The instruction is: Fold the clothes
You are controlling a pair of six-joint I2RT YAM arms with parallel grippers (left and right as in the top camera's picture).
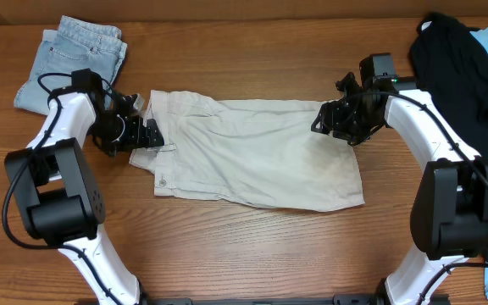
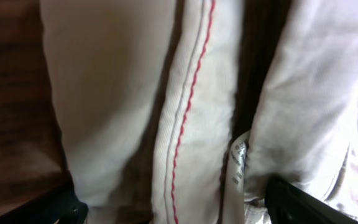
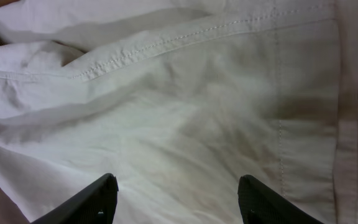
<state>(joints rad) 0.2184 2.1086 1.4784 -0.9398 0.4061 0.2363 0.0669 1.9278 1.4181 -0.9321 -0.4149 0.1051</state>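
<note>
On a brown wood-grain table [image 1: 244,254], pale beige cotton shorts [image 1: 252,157] lie spread flat at centre, waistband leftward, seams neatly stitched; the left gripper [image 1: 146,133] reaches inward, fingers spread wide over the waistband; the right gripper [image 1: 324,119] angles in, fingers parted above the far hem, pinching nothing; wrist views crop both fingertips.

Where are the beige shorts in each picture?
Overhead: the beige shorts lie spread in the middle of the wooden table.
Left wrist: the shorts fill most of the picture, with a red-stitched seam down the centre.
Right wrist: the shorts fill nearly everything.
Shared landmark: brown table wood at the edges.
</note>
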